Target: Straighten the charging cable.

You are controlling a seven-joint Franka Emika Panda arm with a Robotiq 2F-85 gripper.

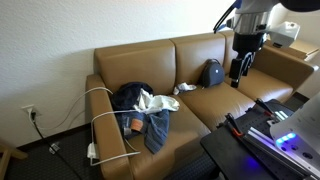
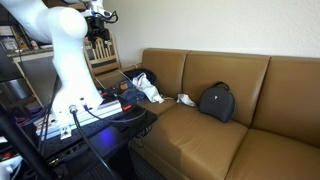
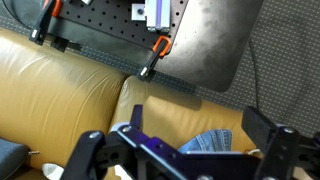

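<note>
The charging cable (image 1: pixel 95 118) is a thin white cord looped over the sofa's left armrest. It hangs down the armrest's outer side to a small white adapter block (image 1: pixel 92 152) near the floor. My gripper (image 1: pixel 238 68) hangs high above the sofa's left seat, far from the cable, and shows beside the white arm in an exterior view (image 2: pixel 97 30). In the wrist view the gripper (image 3: pixel 180 142) is open and empty, looking down on the sofa cushion and a patch of blue jeans (image 3: pixel 215 143). A small piece of the cable shows in the wrist view.
Blue jeans (image 1: pixel 140 118) and white cloth (image 1: pixel 152 100) lie on the brown sofa (image 1: pixel 215 105) near the cable. A dark bag (image 1: pixel 212 72) leans on the backrest. A thin black cord (image 1: pixel 40 128) runs from a wall outlet. A black equipment table (image 1: pixel 260 140) stands in front.
</note>
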